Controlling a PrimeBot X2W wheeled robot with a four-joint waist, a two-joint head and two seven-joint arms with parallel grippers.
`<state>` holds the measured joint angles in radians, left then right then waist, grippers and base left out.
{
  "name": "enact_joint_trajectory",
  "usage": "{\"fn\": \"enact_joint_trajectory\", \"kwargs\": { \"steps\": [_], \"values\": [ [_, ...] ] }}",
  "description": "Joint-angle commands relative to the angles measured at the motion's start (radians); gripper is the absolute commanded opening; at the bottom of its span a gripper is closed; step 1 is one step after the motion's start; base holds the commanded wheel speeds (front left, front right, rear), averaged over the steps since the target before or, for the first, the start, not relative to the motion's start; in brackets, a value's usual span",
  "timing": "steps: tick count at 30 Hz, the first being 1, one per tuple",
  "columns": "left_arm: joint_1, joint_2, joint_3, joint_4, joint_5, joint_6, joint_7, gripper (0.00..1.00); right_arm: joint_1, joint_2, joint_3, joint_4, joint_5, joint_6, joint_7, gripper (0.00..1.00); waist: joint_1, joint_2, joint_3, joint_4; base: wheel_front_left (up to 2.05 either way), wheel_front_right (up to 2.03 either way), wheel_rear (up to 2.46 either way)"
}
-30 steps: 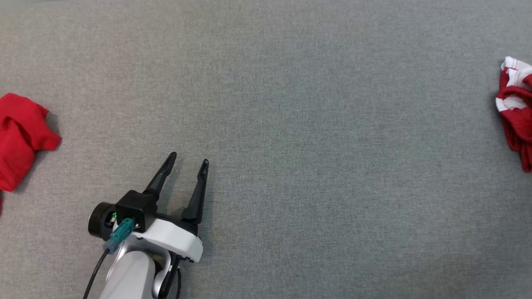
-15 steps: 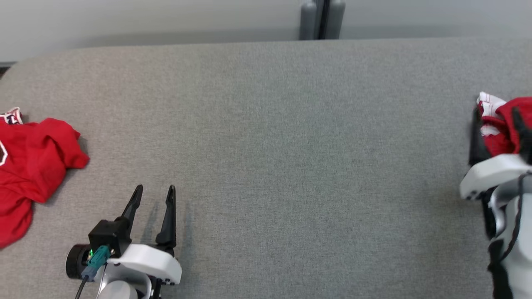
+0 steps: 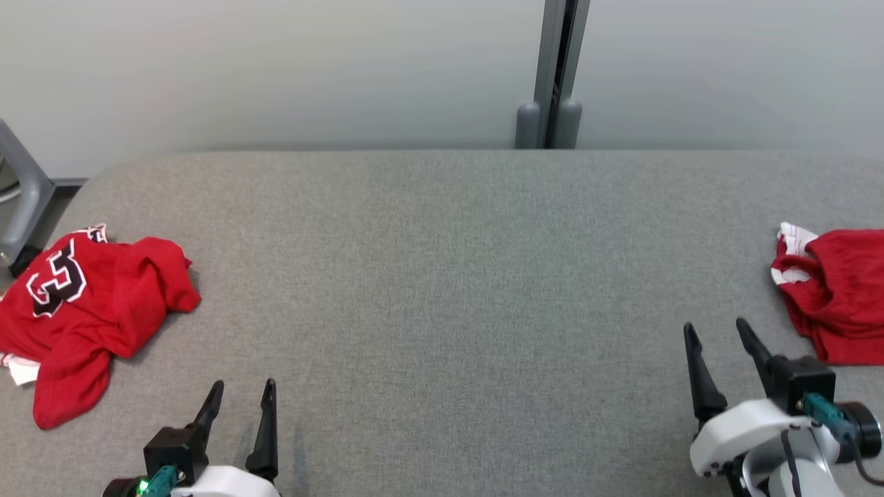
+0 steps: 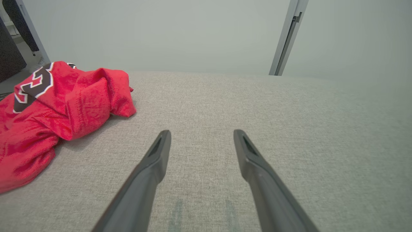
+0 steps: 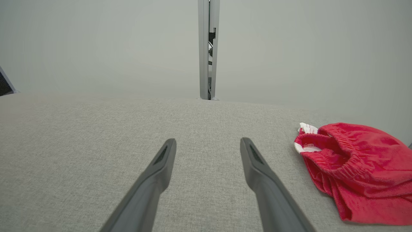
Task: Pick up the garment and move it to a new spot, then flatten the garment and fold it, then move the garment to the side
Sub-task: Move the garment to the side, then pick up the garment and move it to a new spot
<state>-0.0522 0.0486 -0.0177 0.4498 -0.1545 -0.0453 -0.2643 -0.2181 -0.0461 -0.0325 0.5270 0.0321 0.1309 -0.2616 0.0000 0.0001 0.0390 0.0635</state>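
You have a long bench (image 3: pixel 442 290) covered in grey cloth, its far left corner rounded, and a pale plain wall (image 3: pixel 276 69) behind its far edge.

The red jersey (image 3: pixel 103 310) lies crumpled against the bench's left edge, about midway between the near and far edges. The part of it toward the far edge shows a black digit outlined in white that reads as a 3 (image 3: pixel 65 276). A second black shape sits beside it, but a fold hides too much for you to read it. In the left wrist view the jersey (image 4: pixel 64 106) is heaped to the left of the fingers and apart from them.

The red shorts (image 3: pixel 842 304) lie bunched at the bench's right edge, with white trim at the end nearest the far edge. The right wrist view shows their gathered elastic waistband (image 5: pixel 341 151). You cannot tell from this alone which of the two garments is the one to fold.

Your right gripper (image 3: pixel 714 324) hovers by the near right corner, just short of the shorts, jaws apart and holding nothing; its wrist view (image 5: pixel 208 140) shows bare cloth between the fingers. Your left gripper (image 3: pixel 245 383) sits at the near edge toward the left corner, jaws likewise spread and empty (image 4: pixel 201 132).

A grey post (image 3: pixel 552 69) rises behind the far edge.
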Motion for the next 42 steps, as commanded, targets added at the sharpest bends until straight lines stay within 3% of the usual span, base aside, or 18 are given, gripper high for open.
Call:
{"fn": "enact_joint_trajectory", "kwargs": {
  "steps": [1,9,17,21,31,42],
  "values": [
    [0.009,0.004,0.005,0.001,0.004,0.005,0.000,1.00,0.014,-0.009,0.002,-0.011,0.006,0.000,-0.004,1.00,0.0000,-0.0001,-0.029,0.006,0.00,0.00,0.00],
    [0.050,0.004,0.027,-0.008,-0.004,0.021,0.000,1.00,0.082,-0.008,0.041,-0.043,0.105,0.000,-0.004,1.00,0.0000,-0.0001,-0.064,-0.002,0.00,0.00,0.00],
    [0.045,0.005,0.031,-0.016,-0.023,0.031,0.000,1.00,0.069,-0.008,0.075,-0.035,0.102,0.000,-0.004,1.00,0.0000,-0.0001,-0.055,0.018,0.00,0.00,0.00],
    [0.037,0.005,0.041,-0.014,-0.032,0.037,0.000,1.00,0.075,-0.008,0.089,-0.022,0.117,0.000,-0.004,1.00,0.0000,-0.0001,-0.045,0.074,0.00,0.00,0.00],
    [0.039,0.005,0.122,-0.004,-0.006,0.025,0.000,1.00,0.072,-0.008,0.164,-0.010,0.155,0.000,-0.005,1.00,0.0000,-0.0001,-0.017,0.290,0.00,0.00,0.00],
    [0.038,0.004,0.242,0.018,-0.009,-0.007,0.000,1.00,0.038,-0.009,0.266,-0.013,0.175,0.000,-0.004,1.00,0.0000,-0.0001,0.011,0.391,0.00,0.00,0.00]
  ]
}}
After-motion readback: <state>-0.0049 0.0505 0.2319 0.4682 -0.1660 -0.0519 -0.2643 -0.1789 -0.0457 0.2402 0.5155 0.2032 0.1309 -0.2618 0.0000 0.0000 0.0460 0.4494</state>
